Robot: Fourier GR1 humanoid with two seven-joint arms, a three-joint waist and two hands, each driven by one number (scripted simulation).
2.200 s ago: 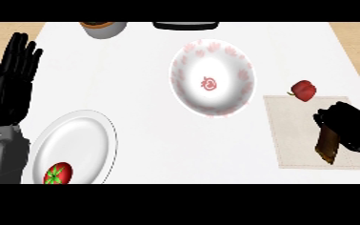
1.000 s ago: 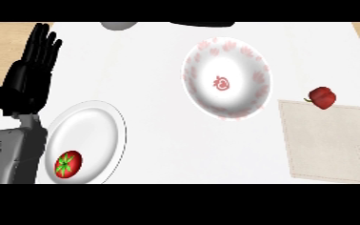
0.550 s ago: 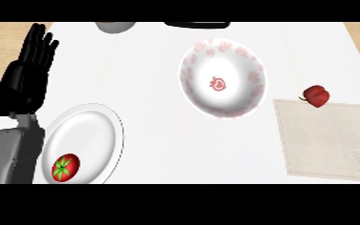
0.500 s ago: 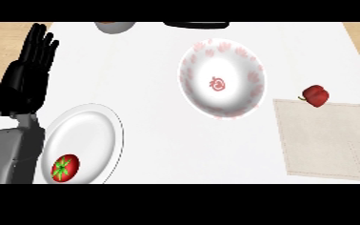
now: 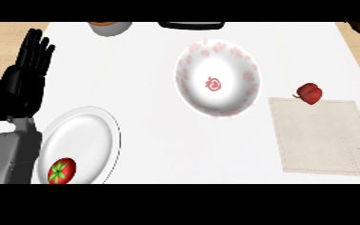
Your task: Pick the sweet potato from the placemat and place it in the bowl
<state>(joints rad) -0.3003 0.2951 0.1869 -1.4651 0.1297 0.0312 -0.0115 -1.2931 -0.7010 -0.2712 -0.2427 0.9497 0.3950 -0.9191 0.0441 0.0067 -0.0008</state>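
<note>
**One bowl, one plate, one placemat, and no sweet potato to be seen**

The white counter [image 5: 155, 138] takes up nearly the whole view. On it, by size: one beige placemat [image 5: 320, 136] at the right, bare across all its visible cloth; one white plate [image 5: 88, 138] at the lower left; one white bowl [image 5: 216, 78] with pink blotches round its wall and a red mark at its centre, standing near the middle.

The plate holds a single red tomato [image 5: 61, 170] with a green stalk, lying near its lower rim. The bowl holds nothing.

One left hand [image 5: 25, 81] shows at the left edge, black, resting upright above its grey forearm, its fingers straight, pointing up and slightly spread, touching nothing. The right hand is out of view but for a sliver at the top right corner.

One small red pepper [image 5: 309, 93] lies at the placemat's upper edge, whether on the cloth or just off it I cannot tell. The sweet potato itself shows nowhere on the placemat or in the bowl.

At the top edge, one grey cup [image 5: 109, 27] and one dark object [image 5: 191, 25] are cut off by the frame.
</note>
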